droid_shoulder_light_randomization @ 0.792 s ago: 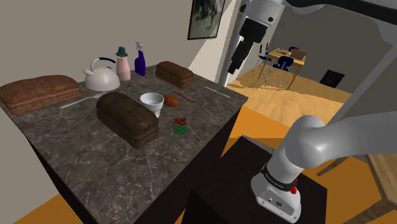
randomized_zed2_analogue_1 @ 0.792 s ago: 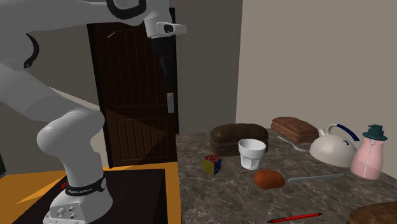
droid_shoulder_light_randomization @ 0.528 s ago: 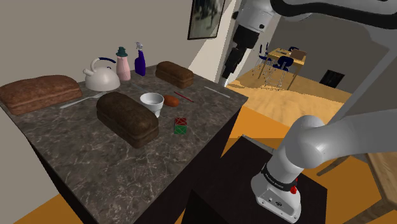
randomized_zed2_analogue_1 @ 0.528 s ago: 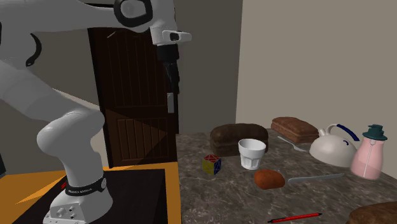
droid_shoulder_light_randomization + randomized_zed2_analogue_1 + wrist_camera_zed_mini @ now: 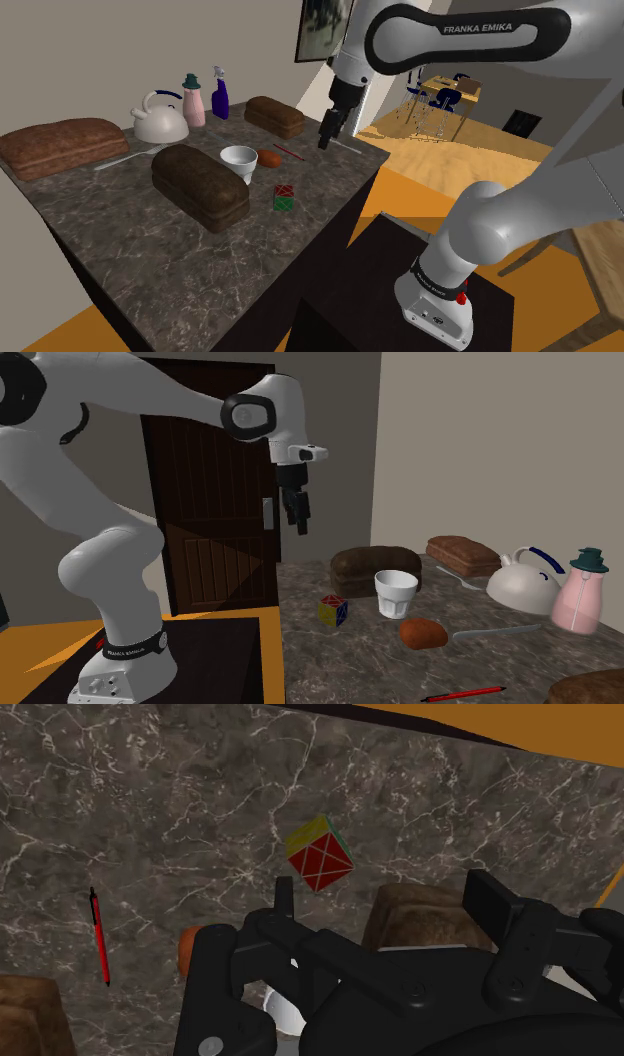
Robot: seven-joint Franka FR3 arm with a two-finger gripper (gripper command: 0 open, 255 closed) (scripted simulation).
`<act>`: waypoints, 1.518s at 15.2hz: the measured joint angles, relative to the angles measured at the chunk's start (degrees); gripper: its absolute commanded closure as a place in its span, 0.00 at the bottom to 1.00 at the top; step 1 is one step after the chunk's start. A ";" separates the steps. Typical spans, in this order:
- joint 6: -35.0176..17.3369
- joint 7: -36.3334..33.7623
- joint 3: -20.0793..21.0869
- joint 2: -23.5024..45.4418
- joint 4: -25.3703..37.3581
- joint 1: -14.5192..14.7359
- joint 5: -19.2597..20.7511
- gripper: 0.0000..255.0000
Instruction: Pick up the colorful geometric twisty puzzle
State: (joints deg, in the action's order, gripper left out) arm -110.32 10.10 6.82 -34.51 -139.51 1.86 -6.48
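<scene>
Fingers (image 5: 283, 894) on your gripper (image 5: 387, 899) are standing apart with nothing between them, so you're carrying nothing right now. In the shoulder view the gripper (image 5: 325, 135) is hanging in the air up and to the right of the white cup (image 5: 238, 160), over the far side of the dark marbled counter (image 5: 150, 250); in the second exterior view it (image 5: 300, 517) is floating above and to the left of that cup (image 5: 396, 592). The twisty puzzle (image 5: 284, 197) is sitting on the counter near the cup, on the side toward the counter's edge by the stand, flat on one of its faces and touching nothing else. From the second exterior view the puzzle (image 5: 333, 611) is showing just left of the cup, and the wrist view is looking down on its red and yellow faces (image 5: 318, 856) a little beyond the fingertips. A dark brown loaf (image 5: 200, 185) is lying right beside the cup, an orange-brown lump (image 5: 270, 158) is sitting just beside the cup too, and a red pen (image 5: 288, 153) is lying past that lump. A white kettle (image 5: 160, 120) and a pink flask (image 5: 193, 102) are standing well apart from the cup.
</scene>
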 measured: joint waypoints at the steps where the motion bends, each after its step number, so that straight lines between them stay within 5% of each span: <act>1: -1.64 -0.13 0.44 2.01 0.19 -0.01 0.14 0.00; 16: -24.68 -3.98 4.87 32.88 4.25 -0.91 7.37 0.00; 23: -29.78 -5.73 4.92 39.15 4.89 -0.73 9.79 0.00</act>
State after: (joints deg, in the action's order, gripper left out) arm -140.10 4.38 11.74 4.64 -134.61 1.13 3.31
